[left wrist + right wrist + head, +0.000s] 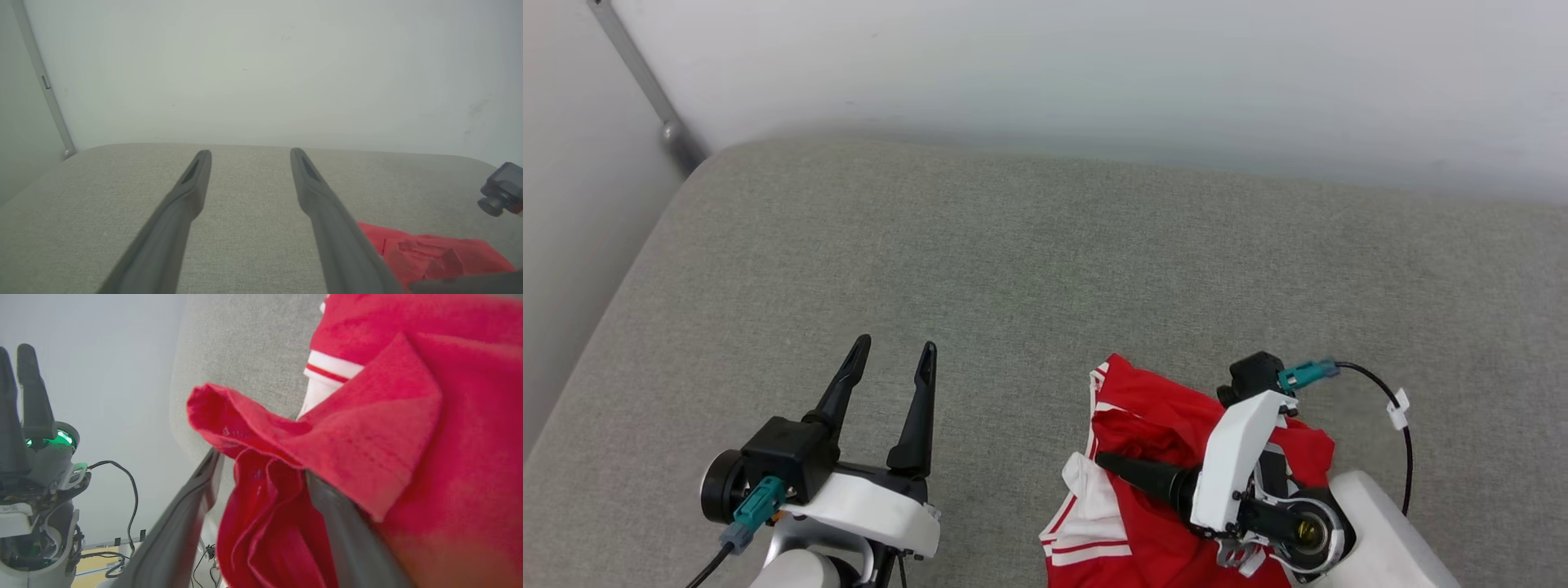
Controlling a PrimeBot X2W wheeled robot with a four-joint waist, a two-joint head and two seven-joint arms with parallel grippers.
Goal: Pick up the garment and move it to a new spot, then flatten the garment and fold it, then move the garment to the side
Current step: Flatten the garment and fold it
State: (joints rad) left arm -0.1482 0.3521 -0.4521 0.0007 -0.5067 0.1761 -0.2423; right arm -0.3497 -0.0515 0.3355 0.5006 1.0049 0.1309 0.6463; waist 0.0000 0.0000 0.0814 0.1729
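Left gripper (894,347) was held over grey cushion (1013,245), jaws parted and empty. Right gripper (261,465) jaws were also seen parted, crumpled garment (1143,408) bunched between them and draped over one.

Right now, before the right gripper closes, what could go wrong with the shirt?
1. The right gripper is open with a bunched fold of the shirt between its fingers, and cloth drapes over one finger; closing may pinch several layers, so it lifts crumpled or snags.
2. The left gripper is open over the pad, apart from the shirt; lifted by one arm, the shirt may hang in a bunch and be hard to flatten.
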